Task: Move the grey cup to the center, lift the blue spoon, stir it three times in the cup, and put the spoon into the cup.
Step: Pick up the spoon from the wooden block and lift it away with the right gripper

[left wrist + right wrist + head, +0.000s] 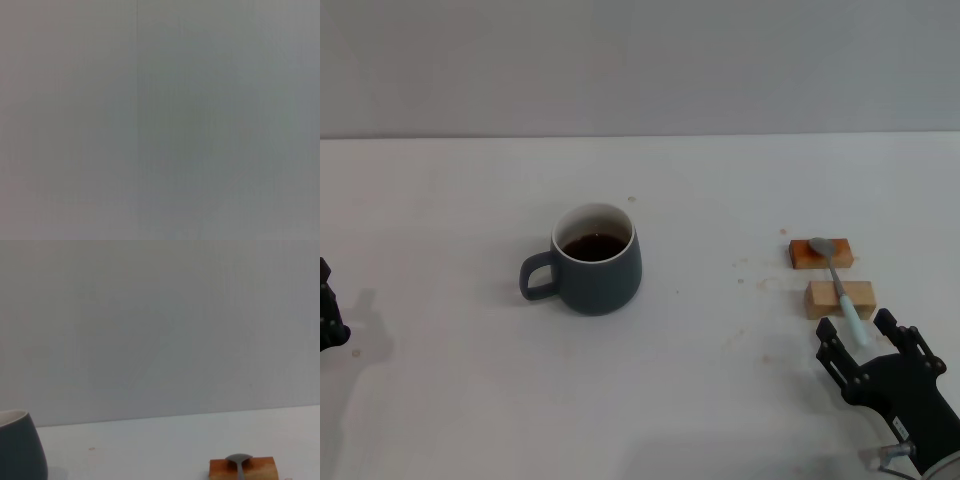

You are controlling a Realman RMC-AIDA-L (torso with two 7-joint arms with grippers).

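Right gripper, fingers apart at the counter's near right edge: close squarely across slim pale-blue-handled metal spoon bridging two wooden blocks.

Head view: high, angled forward and down over the white table. Right wrist view: low, near table level, facing the back wall, sharing the grey cup and blue spoon with the head. Left wrist view: blank grey, possibly a wall close up.
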